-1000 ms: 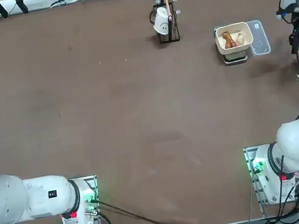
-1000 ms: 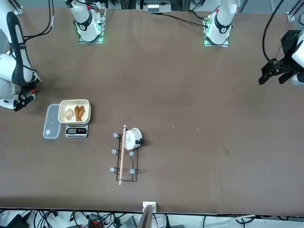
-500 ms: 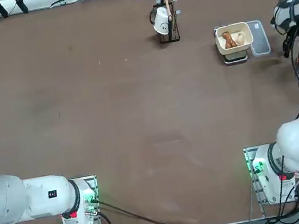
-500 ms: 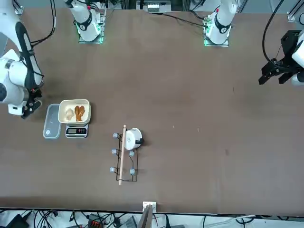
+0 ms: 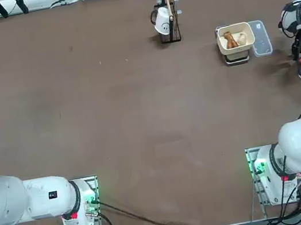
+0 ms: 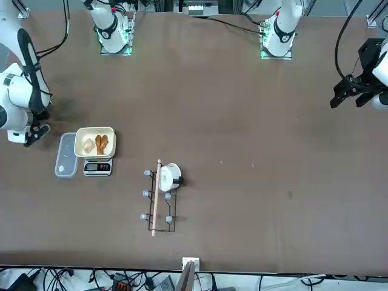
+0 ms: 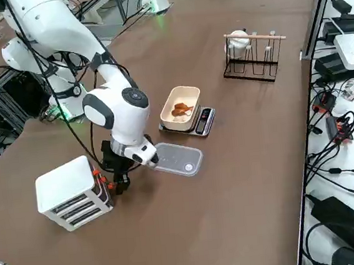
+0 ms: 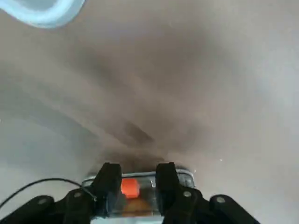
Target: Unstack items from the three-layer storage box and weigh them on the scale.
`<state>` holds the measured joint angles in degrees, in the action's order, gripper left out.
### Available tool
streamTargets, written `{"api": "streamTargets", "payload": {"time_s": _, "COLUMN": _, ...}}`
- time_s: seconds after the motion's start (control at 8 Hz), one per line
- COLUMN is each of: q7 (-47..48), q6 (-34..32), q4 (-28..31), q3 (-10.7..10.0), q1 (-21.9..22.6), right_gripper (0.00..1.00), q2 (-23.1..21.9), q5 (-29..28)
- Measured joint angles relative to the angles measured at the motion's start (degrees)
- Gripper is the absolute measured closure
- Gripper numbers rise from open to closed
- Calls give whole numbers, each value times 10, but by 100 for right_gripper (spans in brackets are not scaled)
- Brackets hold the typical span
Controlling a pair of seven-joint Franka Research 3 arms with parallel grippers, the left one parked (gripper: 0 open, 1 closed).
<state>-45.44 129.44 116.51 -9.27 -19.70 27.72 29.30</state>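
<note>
**A:** Why is the right gripper (image 8: 136, 183) parked down by the three-layer storage box (image 7: 73, 192) instead of over the scale (image 7: 186, 114)?

**B:** My guess is it's lining up on a drawer. In the wrist view the two fingers (image 8: 108, 179) stand apart with a small orange tab (image 8: 129, 187) showing between them and the drawer front just behind — nothing pinched yet, jaws partly spread, empty. In the side view the gripper sits low at the box's front face, right by the red and orange handles.

**A:** And the box itself?

**B:** At the table's right edge — roughly three o'clock in the overhead view, where only a corner of it shows. The scale stands at about one o'clock, its cream tray (image 5: 235, 38) on top with a brown piece (image 5: 230, 39) and a pale piece (image 5: 241, 40) already lying in it. So some weighing looks done.

**A:** Why the clear lid (image 7: 177, 159) flat on the table?

**B:** It lies between scale and box, beside the scale, probably set off so the tray stays open for dropping items in. The dark mug rack (image 5: 168, 13) with a white cup at twelve o'clock seems no part of this.

**A:** Any writing?

**B:** The scale's display (image 6: 97, 167) is visible, but the digits are too small to read. No brand or label I can make out.
</note>
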Motion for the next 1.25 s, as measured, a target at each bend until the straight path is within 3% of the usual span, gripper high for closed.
{"api": "streamTargets", "payload": {"time_s": 0.62, "q7": 0, "q6": -1, "q4": 9, "q3": 0, "q1": -6, "right_gripper": 57, "q2": 0, "q5": 21}}
{"api": "streamTargets", "payload": {"time_s": 0.75, "q7": 0, "q6": 0, "q4": 10, "q3": 0, "q1": -6, "right_gripper": 70, "q2": 1, "q5": 22}}
{"api": "streamTargets", "payload": {"time_s": 1.25, "q7": 1, "q6": -7, "q4": 9, "q3": 2, "q1": -6, "right_gripper": 87, "q2": 0, "q5": 23}}
